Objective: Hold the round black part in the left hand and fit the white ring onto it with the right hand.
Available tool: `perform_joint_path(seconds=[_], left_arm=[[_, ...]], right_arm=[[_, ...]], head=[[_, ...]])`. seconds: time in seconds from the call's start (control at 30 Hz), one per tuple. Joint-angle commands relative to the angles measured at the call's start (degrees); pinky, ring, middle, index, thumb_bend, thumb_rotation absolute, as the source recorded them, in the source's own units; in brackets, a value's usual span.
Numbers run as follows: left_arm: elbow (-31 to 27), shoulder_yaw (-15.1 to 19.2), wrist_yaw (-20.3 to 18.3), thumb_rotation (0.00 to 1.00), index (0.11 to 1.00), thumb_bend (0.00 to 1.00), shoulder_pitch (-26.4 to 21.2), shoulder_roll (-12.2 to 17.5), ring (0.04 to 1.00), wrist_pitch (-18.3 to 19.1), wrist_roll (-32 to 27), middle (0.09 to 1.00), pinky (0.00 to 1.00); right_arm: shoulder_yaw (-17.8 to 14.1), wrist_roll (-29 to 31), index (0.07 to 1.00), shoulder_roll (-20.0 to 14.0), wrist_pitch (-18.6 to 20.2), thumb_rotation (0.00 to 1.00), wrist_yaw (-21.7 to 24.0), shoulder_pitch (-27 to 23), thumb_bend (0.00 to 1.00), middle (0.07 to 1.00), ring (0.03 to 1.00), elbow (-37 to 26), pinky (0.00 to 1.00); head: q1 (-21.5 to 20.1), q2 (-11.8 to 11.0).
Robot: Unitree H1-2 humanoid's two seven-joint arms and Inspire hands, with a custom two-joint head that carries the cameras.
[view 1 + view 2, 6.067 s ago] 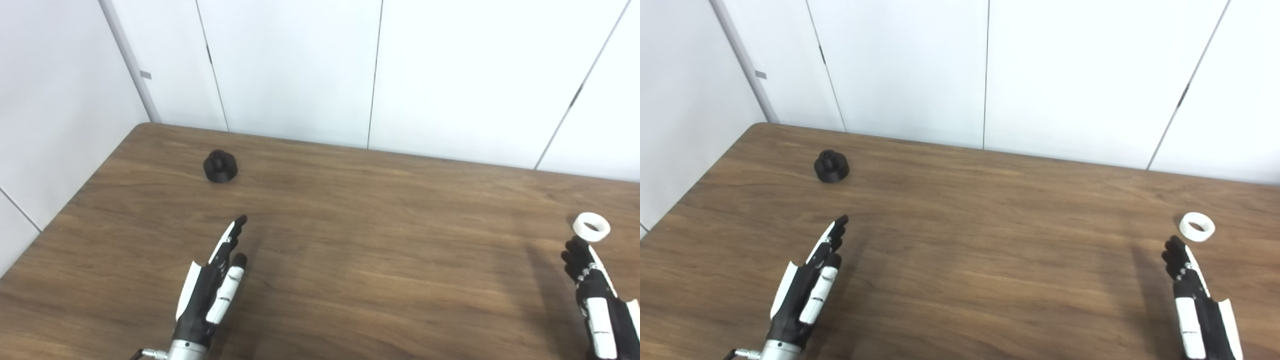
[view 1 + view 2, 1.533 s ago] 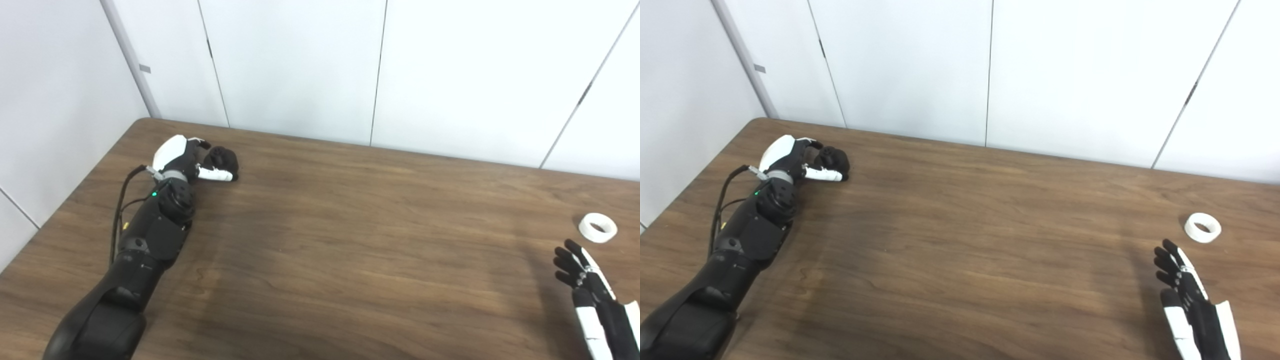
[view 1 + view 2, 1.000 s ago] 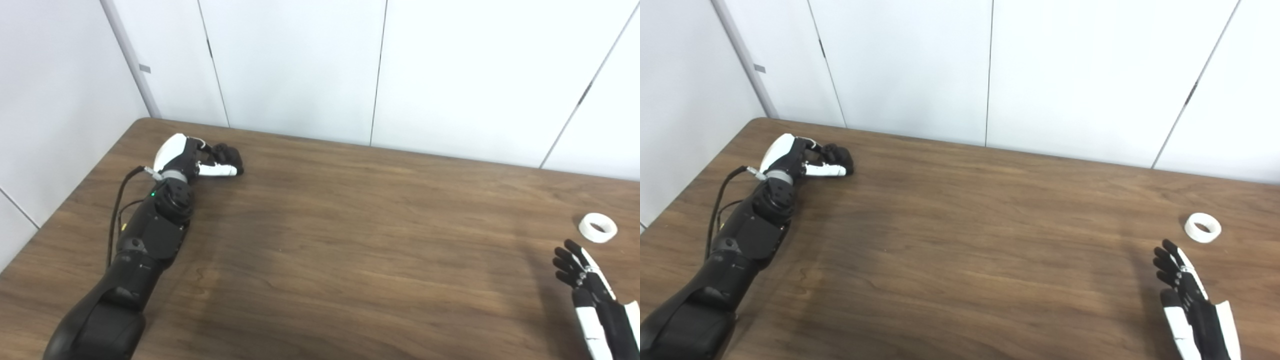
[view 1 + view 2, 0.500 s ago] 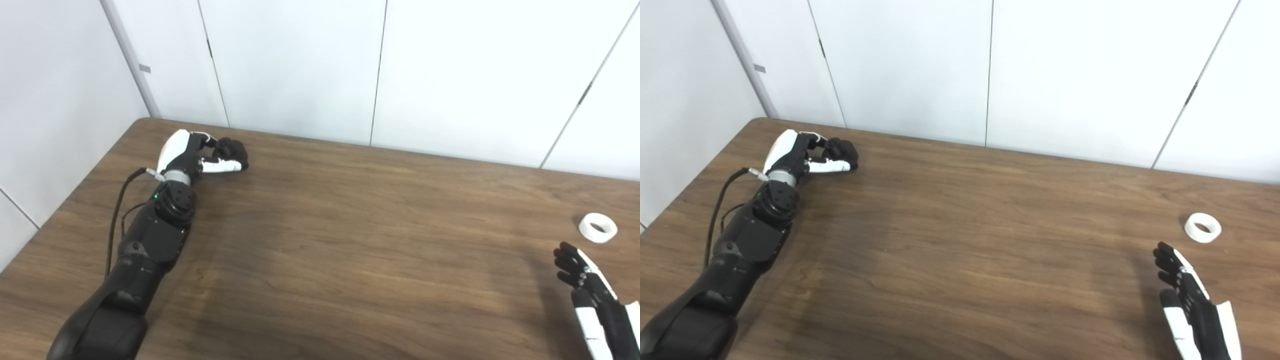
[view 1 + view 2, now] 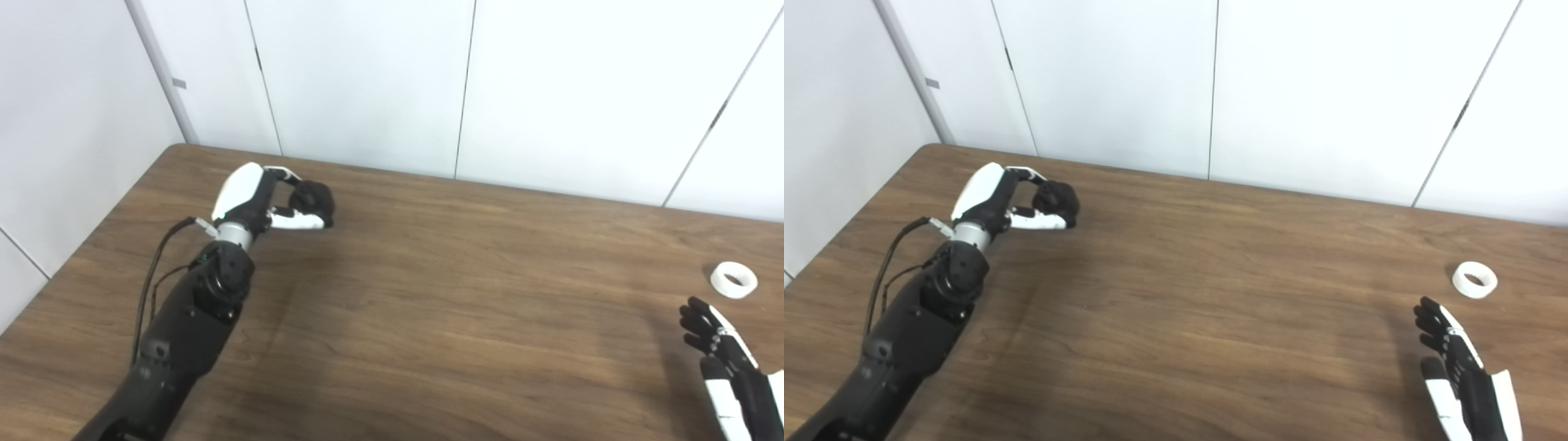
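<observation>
My left hand (image 5: 269, 202) is shut on the round black part (image 5: 313, 198), held a little above the wooden table (image 5: 429, 294) at the far left; its shadow falls on the wood below. The white ring (image 5: 733, 280) lies flat on the table at the far right. My right hand (image 5: 723, 361) hovers open near the bottom right corner, fingers spread, a short way nearer to me than the ring and not touching it. In the right eye view the part (image 5: 1056, 199) and the ring (image 5: 1474, 279) show the same way.
White wall panels (image 5: 367, 79) stand right behind the table's far edge. The table's left edge runs diagonally past my left forearm (image 5: 184, 318), which has a cable along it.
My left hand has lifted the black part off the table and carried it right and toward me. The right hand and the ring have stayed where they were.
</observation>
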Motion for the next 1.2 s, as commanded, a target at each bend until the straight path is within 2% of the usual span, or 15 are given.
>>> perform_joint_path(seconds=[0.0, 0.17, 0.27, 0.4, 0.63, 0.87, 1.17], left_arm=[[-5.41, -0.85, -1.16, 0.05, 0.485, 0.52, -0.20, 0.75, 0.905, 0.75, 2.78, 0.770, 0.85], [-13.06, -3.85, -3.09, 0.05, 0.484, 0.52, 2.90, -1.49, 0.881, 1.84, 7.56, 0.760, 0.88], [-15.98, -6.97, -3.40, 0.05, 0.485, 0.52, 4.98, -2.83, 0.876, 0.22, 12.40, 0.757, 0.98], [-18.00, -10.54, -3.78, 0.05, 0.486, 0.52, 7.25, -4.20, 0.878, -2.09, 17.97, 0.764, 1.00], [-21.06, -13.43, -4.86, 0.05, 0.486, 0.52, 10.60, -7.46, 0.884, -5.29, 23.47, 0.765, 1.00], [-22.35, -15.46, -5.34, 0.05, 0.484, 0.52, 14.22, -10.08, 0.875, -10.18, 26.25, 0.757, 1.00], [-21.75, -16.89, -6.95, 0.05, 0.485, 0.52, 18.53, -12.79, 0.873, -13.17, 27.30, 0.758, 1.00]], right_arm=[[1.74, 0.06, 0.877, 2.60, -0.48, 1.00, -0.66, 4.77, 0.62, 0.860, 0.849, 4.25, 0.82], [2.05, -0.61, 0.876, 3.25, 0.43, 1.00, -0.94, 4.96, 0.63, 0.861, 0.847, 3.52, 0.81], [2.26, -1.10, 0.874, 3.72, 1.07, 1.00, -1.15, 5.17, 0.64, 0.860, 0.846, 2.73, 0.81], [2.73, -2.31, 0.871, 4.06, 1.11, 1.00, -1.30, 5.42, 0.64, 0.861, 0.843, 1.95, 0.80], [3.48, -3.98, 0.872, 5.73, 2.29, 1.00, -1.54, 6.07, 0.59, 0.862, 0.849, -0.16, 0.81], [5.36, -6.29, 0.879, 7.57, 5.90, 1.00, -2.23, 6.30, 0.55, 0.863, 0.856, -3.79, 0.82], [8.56, -7.86, 0.888, 8.02, 11.56, 1.00, -4.65, 5.83, 0.52, 0.872, 0.860, -7.51, 0.82]], head=[[-0.27, 0.21], [-1.48, 0.78], [-2.60, 1.47], [-4.90, 2.72], [-8.51, 4.82], [-12.74, 7.42], [-15.72, 10.29]])
